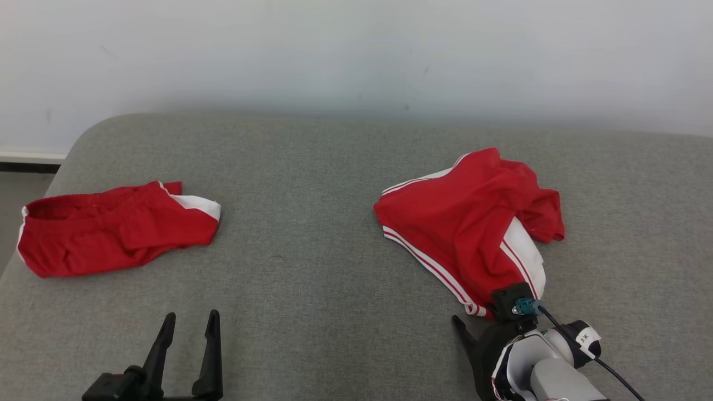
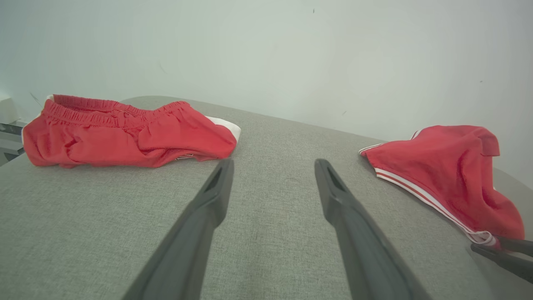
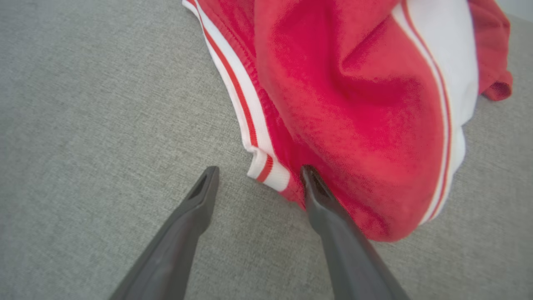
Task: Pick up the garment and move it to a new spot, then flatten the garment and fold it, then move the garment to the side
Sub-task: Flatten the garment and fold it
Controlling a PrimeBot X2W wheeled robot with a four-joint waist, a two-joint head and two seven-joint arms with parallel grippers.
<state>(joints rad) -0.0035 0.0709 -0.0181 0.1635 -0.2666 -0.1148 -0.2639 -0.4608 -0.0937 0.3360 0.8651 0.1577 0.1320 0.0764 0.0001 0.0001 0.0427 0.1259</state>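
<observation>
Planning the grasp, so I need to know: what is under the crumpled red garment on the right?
The garment lies on the grey padded surface, its striped corner between the jaws of the open right gripper. Whatever is beneath its bunched folds is covered by the cloth.

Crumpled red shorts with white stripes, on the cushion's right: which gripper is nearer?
Right. The right gripper, open, is at the striped hem corner of the crumpled red shorts. The left gripper, open, is over bare grey fabric cushion, well apart.
</observation>
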